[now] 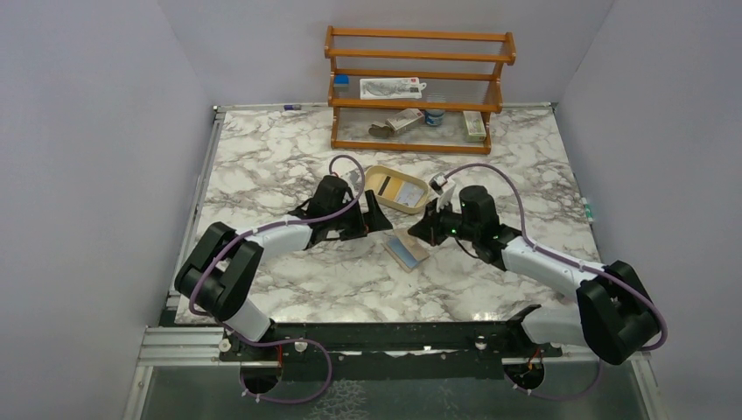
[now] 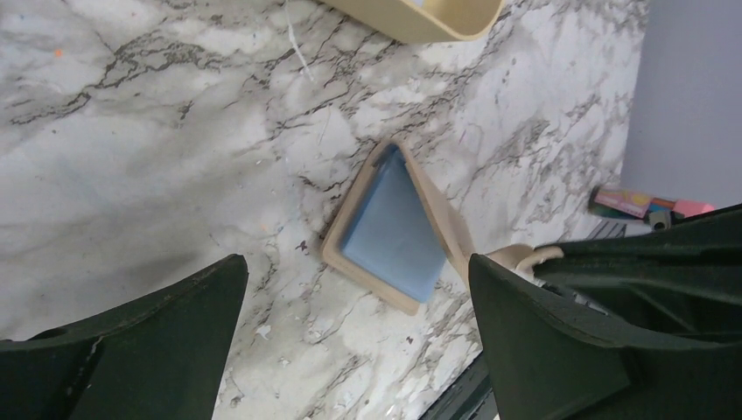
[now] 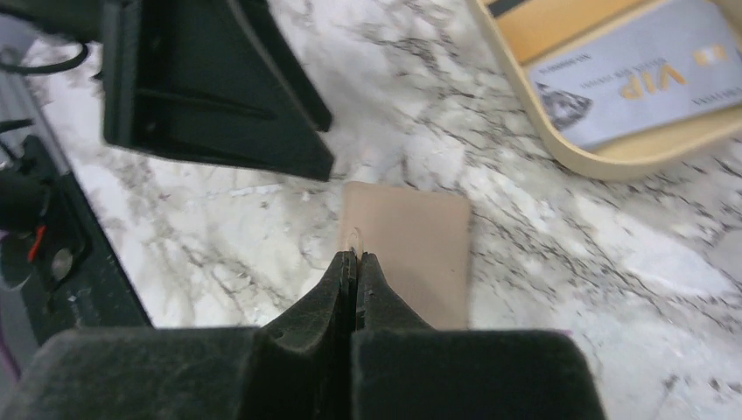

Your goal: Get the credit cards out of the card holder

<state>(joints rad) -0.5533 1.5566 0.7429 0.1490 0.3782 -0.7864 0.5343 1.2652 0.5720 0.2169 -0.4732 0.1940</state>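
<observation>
On desk (image 1: 350, 289) centre, holder (image 2: 391, 223) open, blue side up. Cards (image 3: 630, 83) already in tray (image 3: 604, 164) at its 12 o'clock. Left gripper (image 2: 354, 267) agape above holder; right gripper (image 3: 354, 258) pressed together at tan flap, hold unclear. Check pockets empty, lift straight up.

a white marble-patterned table (image 1: 289, 280) with grey veins fills the middle of the top view. at its far edge, in the upper centre of the frame, a tiered wooden rack (image 1: 418, 56) stands with its feet on the tabletop. just below the rack, near the frame's centre, sits an oval tan tray (image 1: 378, 175), set diagonally. below and slightly right of the tray, apart from it, lies the card holder (image 1: 406, 250), opened out, its light blue panel facing up inside a tan border.
</observation>
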